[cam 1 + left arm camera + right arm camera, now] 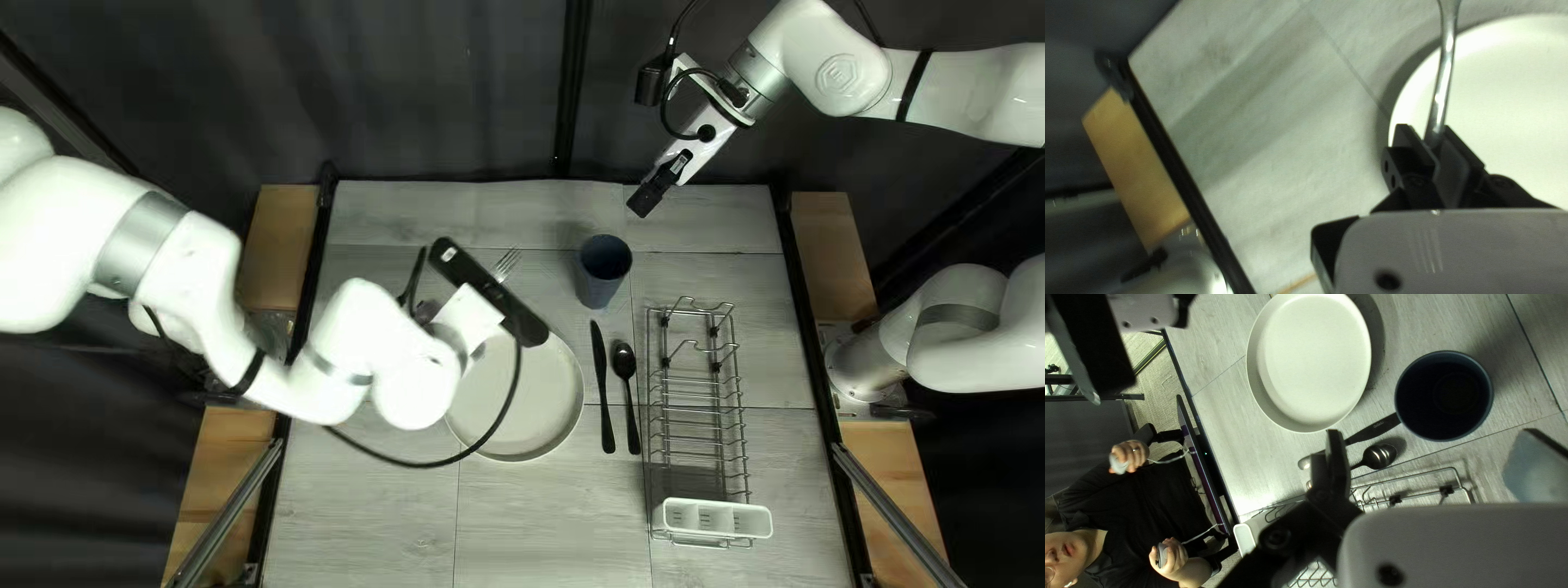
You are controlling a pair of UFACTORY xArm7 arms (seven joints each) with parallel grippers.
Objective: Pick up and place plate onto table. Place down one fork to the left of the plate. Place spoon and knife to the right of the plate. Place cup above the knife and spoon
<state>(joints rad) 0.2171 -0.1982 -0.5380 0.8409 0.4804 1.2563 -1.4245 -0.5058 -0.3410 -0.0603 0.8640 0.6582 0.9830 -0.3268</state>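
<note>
Near the far rim of a pale round plate, the left jaws grip a metal fork by its handle, both sides pressed to it, tines pointing toward the far edge of the tabletop. To the plate's right, a black knife and spoon lie side by side, the knife nearer the plate. A dark blue cup stands upright just beyond the knife's tip, close to its final place; a wire rack sits to the right of the spoon. The right jaws are spread wide and hold nothing, off beyond the cup. Placing the fork seems to be the step in hand, and it needs to travel left first. Its height is hard to judge, but the left wrist view shows the handle overlapping the plate's rim. If lowered here, it could catch that rim, twist in the grip, or push the plate toward the knife. Letting go too high might make it bounce or land crooked. The black cable looping below the left arm could brush the plate as the arm moves. A careless sweep by the right arm could topple the cup onto the knife.
</note>
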